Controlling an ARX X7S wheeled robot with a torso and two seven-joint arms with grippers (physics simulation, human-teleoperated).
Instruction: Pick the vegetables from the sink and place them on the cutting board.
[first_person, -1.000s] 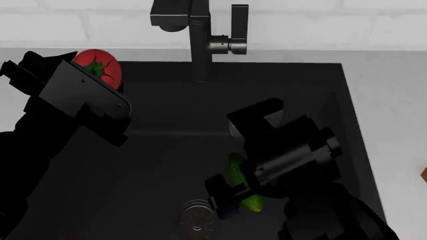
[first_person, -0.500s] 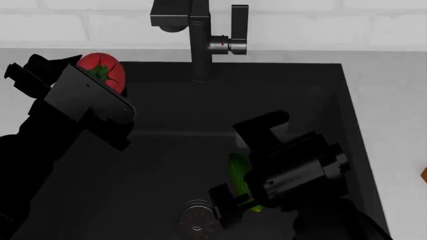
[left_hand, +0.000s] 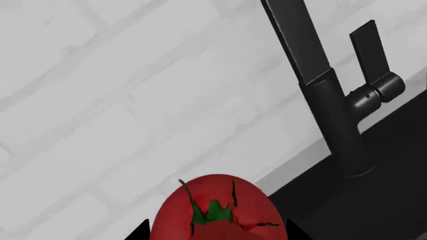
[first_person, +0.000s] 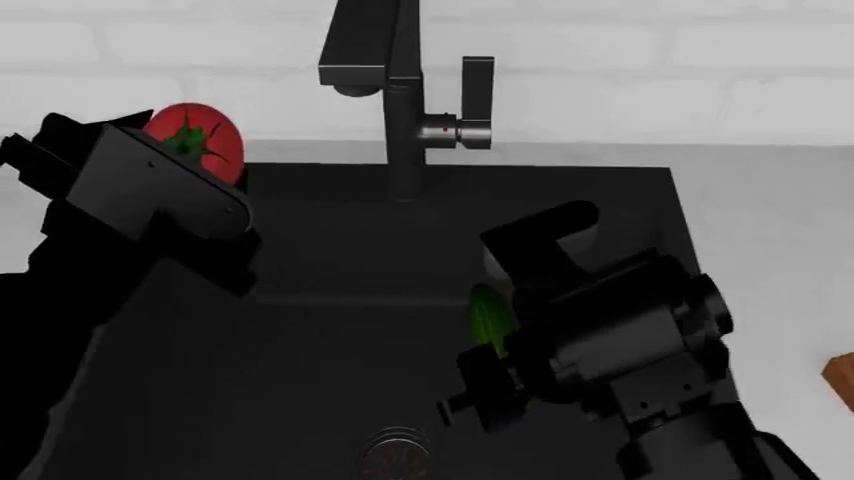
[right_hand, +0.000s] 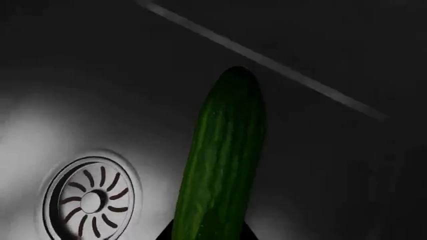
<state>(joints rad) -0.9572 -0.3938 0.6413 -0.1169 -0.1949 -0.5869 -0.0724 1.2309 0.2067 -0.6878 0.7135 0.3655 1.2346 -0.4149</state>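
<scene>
The red tomato (first_person: 200, 140) with its green stem star is held in my left gripper (first_person: 180, 150), above the sink's back left corner. In the left wrist view the tomato (left_hand: 217, 212) fills the gap between the dark fingertips (left_hand: 141, 231). My right gripper (first_person: 497, 325) is shut on the dark green cucumber (first_person: 487, 318) over the black sink (first_person: 334, 260). In the right wrist view the cucumber (right_hand: 223, 160) sticks out from the jaws, above the sink floor beside the drain (right_hand: 90, 200). A brown corner of the cutting board (first_person: 842, 376) shows at the right edge.
The dark faucet (first_person: 398, 110) with its side lever (first_person: 477, 95) stands at the sink's back rim, between the two arms. A round metal drain (first_person: 398, 452) lies in the sink floor. White brick wall (first_person: 667, 60) runs behind; grey counter (first_person: 787, 250) lies right of the sink.
The right gripper has risen with the cucumber, away from the drain. The head view has shifted, so the faucet and sink sit lower in it. The left gripper still holds the tomato.
</scene>
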